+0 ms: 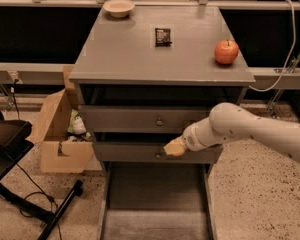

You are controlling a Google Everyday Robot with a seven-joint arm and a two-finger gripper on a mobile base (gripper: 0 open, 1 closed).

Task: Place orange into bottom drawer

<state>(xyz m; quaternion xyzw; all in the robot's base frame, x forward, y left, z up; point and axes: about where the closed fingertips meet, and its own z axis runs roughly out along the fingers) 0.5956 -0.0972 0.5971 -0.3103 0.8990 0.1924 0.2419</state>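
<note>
Hovering by the middle drawer [125,153], above the open bottom drawer [155,204], the gripper [174,147] hides its grasp.

A matt grey tabletop [140,59] bears a glossy round red apple [226,52], and the smooth pale plastic-looking tool [175,147], five o'clock of centre, fronts a matt grey knobbed drawer [120,153].

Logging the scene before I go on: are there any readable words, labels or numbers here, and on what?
No text can be read.
Small dark flat packet on the grey cabinet top: pale print, too blurred to read.
The gripper, in front of the middle grey drawer, shows no marking.
</note>
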